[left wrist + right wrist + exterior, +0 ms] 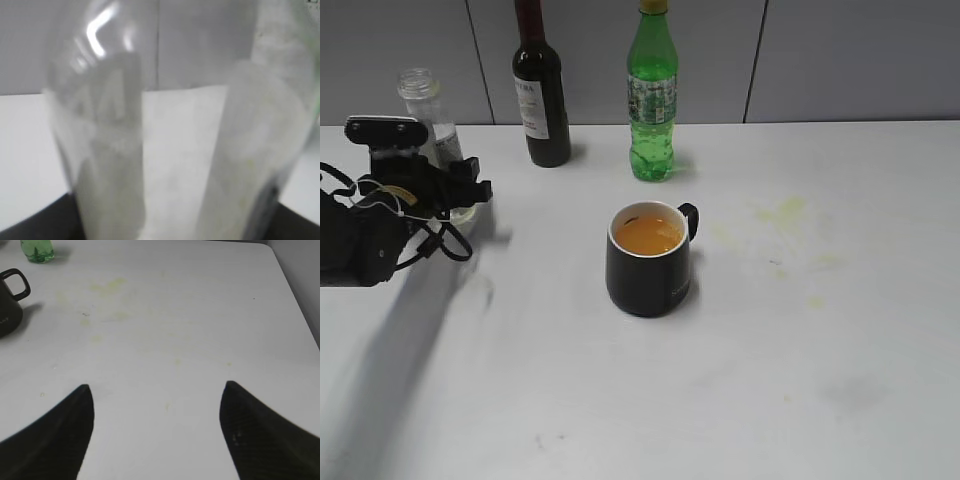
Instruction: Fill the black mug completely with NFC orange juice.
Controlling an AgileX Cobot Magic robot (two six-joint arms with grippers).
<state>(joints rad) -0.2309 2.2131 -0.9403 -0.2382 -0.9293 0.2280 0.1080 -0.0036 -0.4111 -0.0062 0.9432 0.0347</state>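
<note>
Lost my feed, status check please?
Left tool at emptied clear bottle, grip unclear. Right tool open, idle. Black mug holds orange juice, below rim. Nothing obstructing.

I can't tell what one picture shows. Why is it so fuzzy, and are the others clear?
Left wrist view: the small clear bottle with white label fills the frame, too near to focus, with a bright glare streak on its glass. Exterior view: sharp; the squat black mug casts a soft shadow. Right wrist view: the white table looks clear; the right gripper fingertips are dark and featureless.
</note>
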